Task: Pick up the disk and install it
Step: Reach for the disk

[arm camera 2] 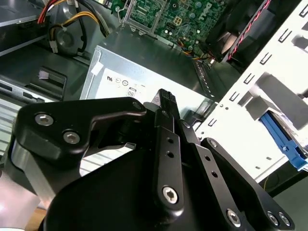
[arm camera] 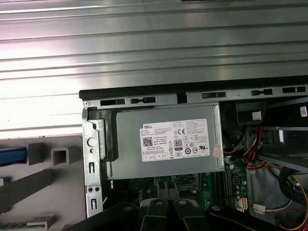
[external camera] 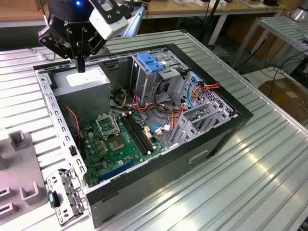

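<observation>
Disk (arm camera: 10, 155), blue edge showing, lies on the tray (arm camera: 62, 197) just past the case wall (arm camera: 91, 163) from the closed, empty gripper (external camera: 81, 67) over the power supply (external camera: 86, 79).

the gripper (external camera: 81, 66), at the upper left of the exterior view, is matte black: jointed link plates (arm camera 2: 96, 120) pinned with silver hex screws (arm camera 2: 44, 119), a ribbed finger pad (arm camera 2: 166, 97). a white housing (external camera: 108, 20) sits beside it; a blue light (external camera: 77, 4) glows above.

**Power supply box in the case corner**

You see the open computer case (arm camera: 192, 90) lying on the ribbed metal table (arm camera: 144, 38). The grey power supply box (arm camera: 166, 168) with its white sticker (arm camera: 175, 140) sits in one corner. The green motherboard (arm camera: 192, 185) is just beside it, with coloured cables (arm camera: 288, 190) near.
</observation>
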Robot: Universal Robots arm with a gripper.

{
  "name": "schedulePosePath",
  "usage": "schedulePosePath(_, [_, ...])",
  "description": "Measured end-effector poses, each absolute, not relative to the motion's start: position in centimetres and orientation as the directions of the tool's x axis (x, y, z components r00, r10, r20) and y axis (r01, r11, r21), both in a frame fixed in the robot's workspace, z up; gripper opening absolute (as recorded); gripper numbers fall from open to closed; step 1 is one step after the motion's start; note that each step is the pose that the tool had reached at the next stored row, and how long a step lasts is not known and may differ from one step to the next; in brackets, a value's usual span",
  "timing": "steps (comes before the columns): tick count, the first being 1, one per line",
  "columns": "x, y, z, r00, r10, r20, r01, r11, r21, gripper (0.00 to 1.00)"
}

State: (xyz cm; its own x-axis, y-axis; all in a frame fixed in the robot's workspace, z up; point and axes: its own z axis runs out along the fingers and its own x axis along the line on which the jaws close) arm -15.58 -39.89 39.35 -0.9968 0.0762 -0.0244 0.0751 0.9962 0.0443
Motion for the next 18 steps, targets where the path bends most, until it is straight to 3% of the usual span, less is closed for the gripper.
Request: schedulePosePath(18, [-19.5, -39.9, 39.3, -0.997, 0.076, -0.024, 0.075, 0.996, 0.044, 0.11])
